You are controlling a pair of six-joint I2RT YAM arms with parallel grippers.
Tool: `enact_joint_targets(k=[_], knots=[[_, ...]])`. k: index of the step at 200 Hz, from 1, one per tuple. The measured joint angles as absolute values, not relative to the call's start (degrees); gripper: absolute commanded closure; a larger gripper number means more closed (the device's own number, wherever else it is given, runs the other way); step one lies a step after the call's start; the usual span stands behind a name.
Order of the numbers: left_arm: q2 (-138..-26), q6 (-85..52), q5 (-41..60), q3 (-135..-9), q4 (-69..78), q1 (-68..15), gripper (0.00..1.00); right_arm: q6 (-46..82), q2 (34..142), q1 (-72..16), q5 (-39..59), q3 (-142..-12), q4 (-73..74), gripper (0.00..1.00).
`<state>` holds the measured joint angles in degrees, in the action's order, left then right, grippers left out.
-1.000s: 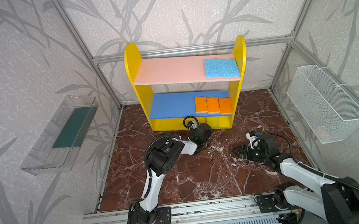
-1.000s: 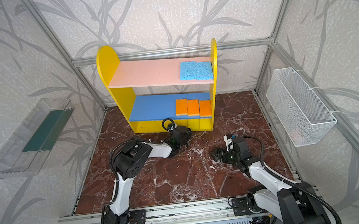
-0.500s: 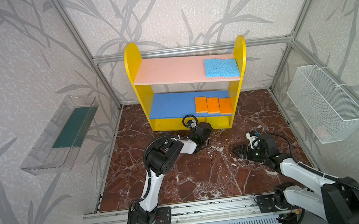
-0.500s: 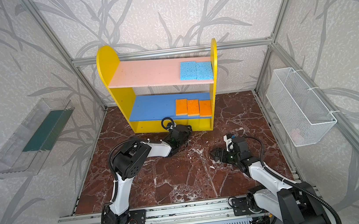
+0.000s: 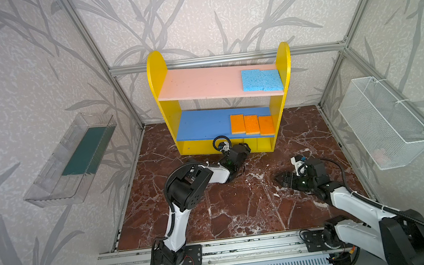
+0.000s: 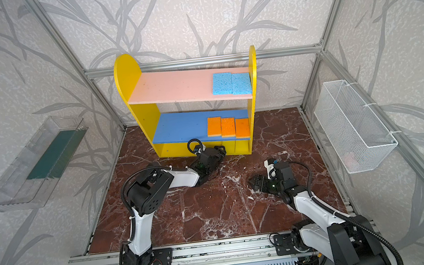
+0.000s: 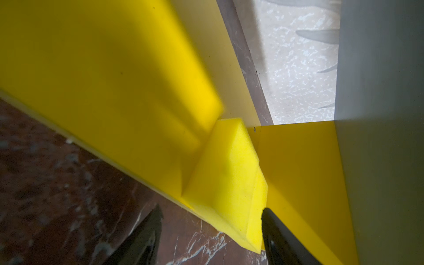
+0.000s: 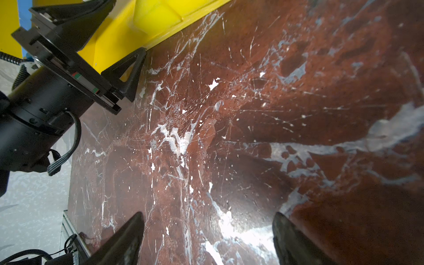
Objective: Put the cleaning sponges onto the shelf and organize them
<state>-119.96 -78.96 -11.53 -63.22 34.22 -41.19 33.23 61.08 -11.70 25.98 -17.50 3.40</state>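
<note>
On the shelf [image 5: 156,71], two blue sponges [image 5: 261,79] lay on the pink board and three orange sponges [image 5: 251,124] on the blue board. The left claw [image 7: 211,211] stood apart around a yellow sponge [image 7: 224,174] on the base. The right claw [image 8: 208,214] gaped, empty, over the tabletop [image 8: 252,114].

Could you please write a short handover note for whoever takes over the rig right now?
Left end effector: open, jaws either side of a yellow sponge on the base of the shelf, not gripping.
Right end effector: open, empty, above the marble floor.
Done: two blue sponges on the pink board, three orange sponges on the blue board.
Left: withdraw the left arm, probably; check the yellow sponge sits straight. No sponge shows on the floor.
</note>
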Motion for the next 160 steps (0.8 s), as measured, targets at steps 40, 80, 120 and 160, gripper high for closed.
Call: enact_joint_targets(k=[40,80,120,160], knots=[[-119.46,-78.72,-11.27,-59.68,38.09,-40.53,0.94,33.89,61.01,-11.7,26.0,-17.61,2.96,0.24],[-119.44,-77.97,-10.2,-58.98,39.46,-39.05,1.0,34.06,60.36,-11.73,25.96,-17.63,1.91,0.24],[-119.37,-77.21,-9.47,-58.98,39.48,-37.63,1.0,34.02,59.4,-11.73,25.5,-17.63,0.89,0.21],[-119.46,-76.44,-8.47,-59.81,39.11,-37.32,1.0,33.8,58.67,-11.73,25.39,-17.65,-0.25,0.2]])
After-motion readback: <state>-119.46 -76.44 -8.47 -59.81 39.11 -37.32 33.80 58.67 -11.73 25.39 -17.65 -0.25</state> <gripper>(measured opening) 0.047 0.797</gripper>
